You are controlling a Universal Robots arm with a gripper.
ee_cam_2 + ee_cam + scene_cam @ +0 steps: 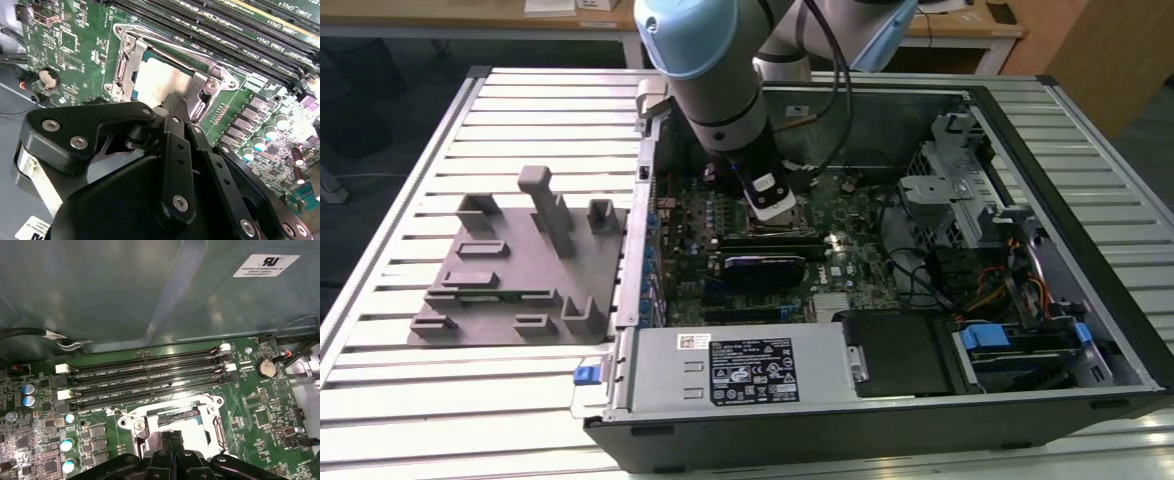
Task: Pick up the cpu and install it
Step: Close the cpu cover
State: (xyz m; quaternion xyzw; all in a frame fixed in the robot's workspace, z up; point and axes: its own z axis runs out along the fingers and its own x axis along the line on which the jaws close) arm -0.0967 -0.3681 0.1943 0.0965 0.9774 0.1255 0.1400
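While the grey fixture (507, 275) is sitting at the exterior view's left, my claw (175, 99), fingers together, is touching the cpu (156, 80) lying flat inside the socket frame (121, 70). If I am dragging sideways, I am judging it is risking skewing and bending contacts.

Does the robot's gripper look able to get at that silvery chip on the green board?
Probably yes. The gripper sits right at the edge of the cpu, which lies inside the socket frame with its metal top uncovered. In the second wrist view nothing stands between them.
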